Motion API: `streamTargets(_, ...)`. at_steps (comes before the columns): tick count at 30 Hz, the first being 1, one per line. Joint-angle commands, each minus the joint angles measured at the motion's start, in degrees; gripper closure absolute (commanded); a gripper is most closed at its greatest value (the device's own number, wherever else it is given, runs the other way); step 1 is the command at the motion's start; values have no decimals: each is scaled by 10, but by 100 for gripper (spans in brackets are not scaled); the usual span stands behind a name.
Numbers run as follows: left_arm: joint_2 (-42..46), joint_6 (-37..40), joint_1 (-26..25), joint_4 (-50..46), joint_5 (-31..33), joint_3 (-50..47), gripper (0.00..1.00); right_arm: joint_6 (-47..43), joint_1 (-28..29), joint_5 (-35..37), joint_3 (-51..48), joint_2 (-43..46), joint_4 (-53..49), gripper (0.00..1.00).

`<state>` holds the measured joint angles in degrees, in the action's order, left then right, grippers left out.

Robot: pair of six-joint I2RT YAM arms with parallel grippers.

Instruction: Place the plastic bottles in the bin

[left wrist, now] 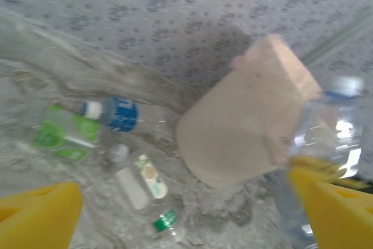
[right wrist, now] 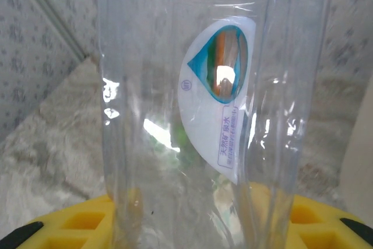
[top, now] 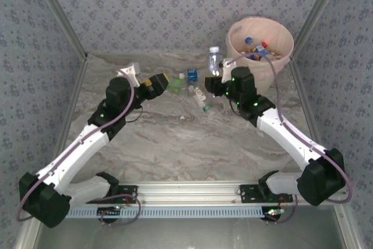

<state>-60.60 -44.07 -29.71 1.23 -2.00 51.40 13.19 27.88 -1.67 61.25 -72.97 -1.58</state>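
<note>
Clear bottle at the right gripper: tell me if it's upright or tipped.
Upright. From above, the clear bottle stands cap-up beside the bin; its walls run straight up between the fingers of the right gripper.

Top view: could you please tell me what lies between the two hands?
Loose bottles lying on the table: a green-label bottle, a blue-label bottle and smaller ones; top view.

Grey-blue floral wallpaper panels (top: 175,4) on three sides; grey marbled tabletop (top: 192,144); aluminium corner posts (top: 58,11)

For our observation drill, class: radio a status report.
Left gripper open, empty. Right gripper shut on upright clear bottle beside bin. Loose bottles lie between arms.
</note>
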Motion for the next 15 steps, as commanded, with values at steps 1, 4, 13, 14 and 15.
streamTargets(1,28,-12,-1,-14,73,-30,2,-32,-38,-21,59,8,1,87)
streamTargets(4,47,-12,-1,-42,94,-40,2,-40,-81,-38,115,-7,-6,82)
streamTargets(13,87,-8,1,-81,128,-60,2,-40,-202,-62,248,-95,-39,76)
streamTargets(14,90,-4,1,-83,130,-61,2,-41,-211,-58,262,-105,-48,76)
streamTargets(15,94,0,1,-86,132,-63,2,-41,-223,-53,278,-117,-59,76)
